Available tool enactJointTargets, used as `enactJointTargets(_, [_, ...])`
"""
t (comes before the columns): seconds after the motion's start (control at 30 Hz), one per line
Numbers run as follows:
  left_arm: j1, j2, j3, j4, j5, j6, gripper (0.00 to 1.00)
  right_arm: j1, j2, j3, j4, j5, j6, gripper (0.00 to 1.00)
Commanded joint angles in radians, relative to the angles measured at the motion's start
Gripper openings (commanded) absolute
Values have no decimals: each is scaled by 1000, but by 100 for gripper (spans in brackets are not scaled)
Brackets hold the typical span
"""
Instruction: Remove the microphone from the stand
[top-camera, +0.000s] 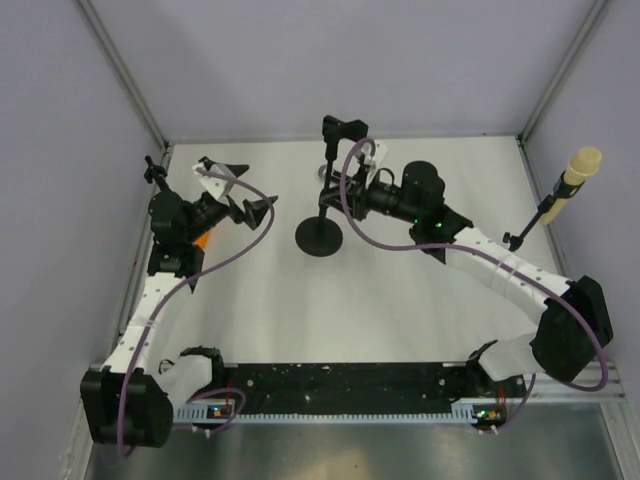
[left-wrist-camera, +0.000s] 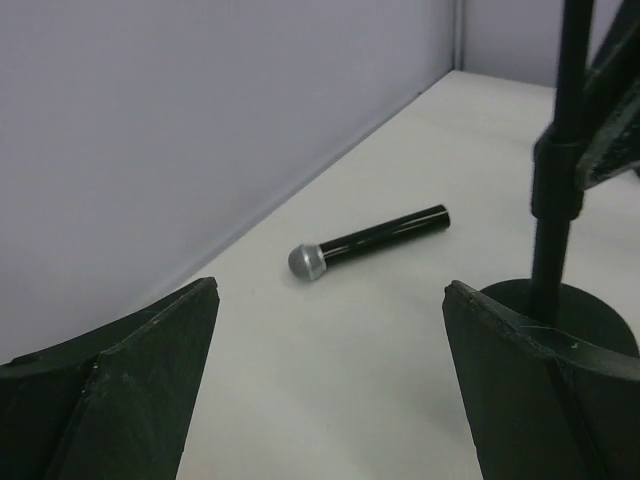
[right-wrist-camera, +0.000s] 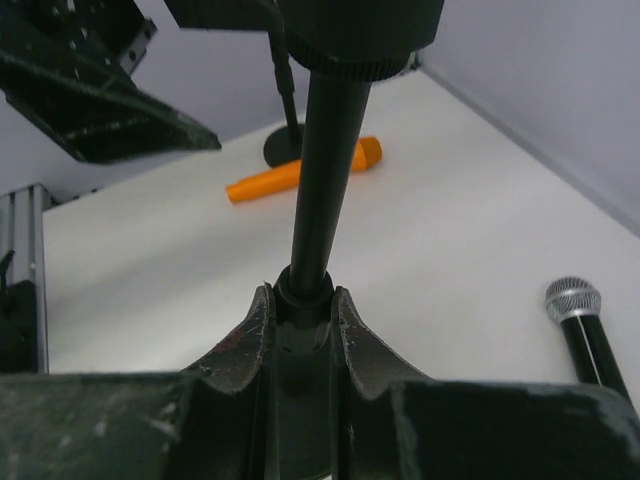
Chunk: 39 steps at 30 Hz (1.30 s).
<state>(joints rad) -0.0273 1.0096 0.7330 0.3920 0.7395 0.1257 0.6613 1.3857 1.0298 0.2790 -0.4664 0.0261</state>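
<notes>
Toward the middle of the bench's (top-camera: 400, 320) far half, the stand (top-camera: 321, 236) is upright, and its clip (top-camera: 341, 128) looks empty from above. The right gripper (right-wrist-camera: 302, 302) pinches the stand's pole partway up. The left gripper (left-wrist-camera: 330, 292) hangs spread and holds nothing, between the stand and the left edge. The microphone (left-wrist-camera: 372, 240), black with a silver head, lies flat close to the far edge, apart from both grippers. Removal looks done, so the care now is in passing the stand to the left gripper: close the left jaws on the pole before parting the right, draw away level so the pole is not dragged, and keep the left arm clear of the microphone, which would roll easily.
</notes>
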Motion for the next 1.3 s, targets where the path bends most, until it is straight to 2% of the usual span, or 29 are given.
enactJointTargets(0.0, [-88, 40, 114, -62, 86, -59, 99, -8, -10, 167, -46, -71, 139, 0])
enactJointTargets(0.1, [-166, 67, 186, -103, 64, -110, 99, -11, 9, 210, -55, -61, 201, 0])
enactJointTargets(0.27, [-308, 110, 250, -248, -44, -40, 99, -12, 30, 251, -73, -28, 271, 0])
enactJointTargets(0.8, [-401, 188, 209, -262, -140, -23, 99, -20, 39, 262, -63, 17, 299, 0])
enactJointTargets(0.93, [-407, 204, 210, -259, -163, -26, 83, -25, 39, 260, -63, 17, 294, 0])
enactJointTargets(1.07, [-407, 216, 201, -251, -166, -26, 73, -28, 35, 268, -61, 8, 299, 0])
enactJointTargets(1.13, [-407, 224, 198, -246, -161, -32, 63, -28, 32, 266, -60, 3, 296, 0])
enactJointTargets(1.27, [-408, 238, 206, -243, -141, -52, 28, -28, 19, 256, -51, 2, 282, 0])
